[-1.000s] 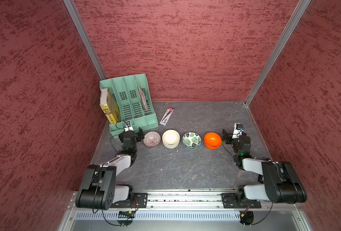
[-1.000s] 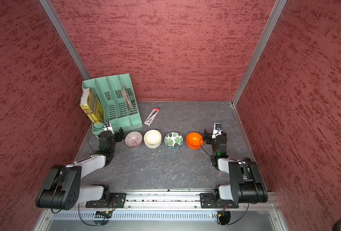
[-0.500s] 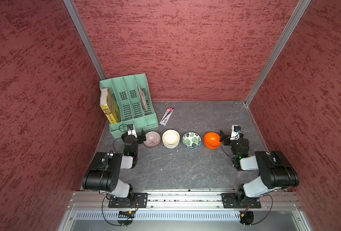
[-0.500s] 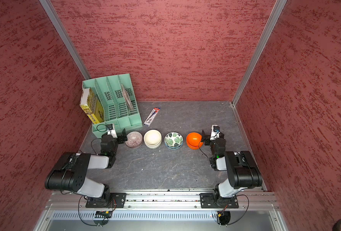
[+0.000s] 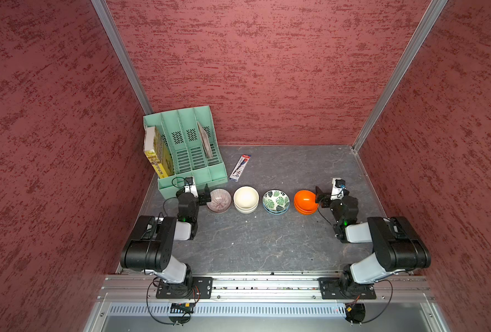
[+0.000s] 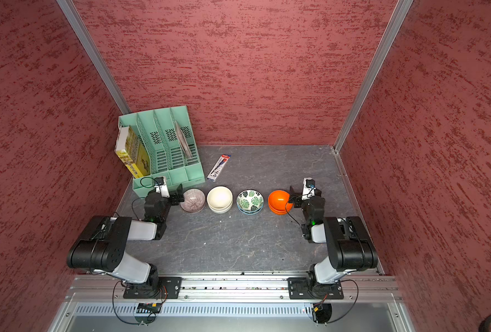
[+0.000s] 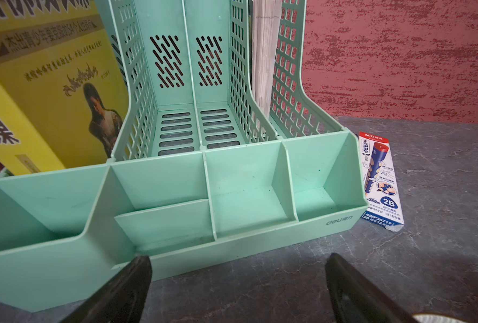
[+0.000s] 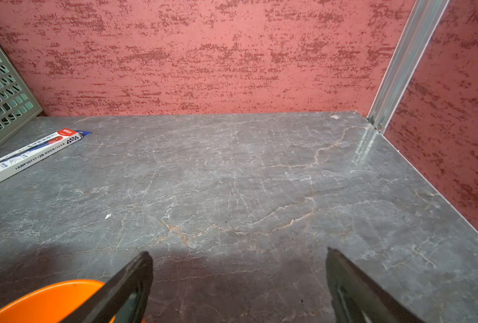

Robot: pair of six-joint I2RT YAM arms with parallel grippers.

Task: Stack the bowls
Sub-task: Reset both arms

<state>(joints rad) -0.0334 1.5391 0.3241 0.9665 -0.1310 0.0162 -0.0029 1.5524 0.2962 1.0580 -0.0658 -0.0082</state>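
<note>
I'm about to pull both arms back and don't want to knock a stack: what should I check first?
1. The left gripper is open and empty: ok.
2. The right gripper is open and empty: ok.
3. The cream bowls, leaf bowls and orange bowls each sit nested as a pair: ok.
4. The purple-grey bowls are nested: cannot tell, only the top one shows clearly.
5. There is a gap between the left gripper and the purple-grey bowls: cannot tell, they are very close.
6. There is a gap between the right gripper and the orange bowls: cannot tell, it stands right beside the rim.
</note>
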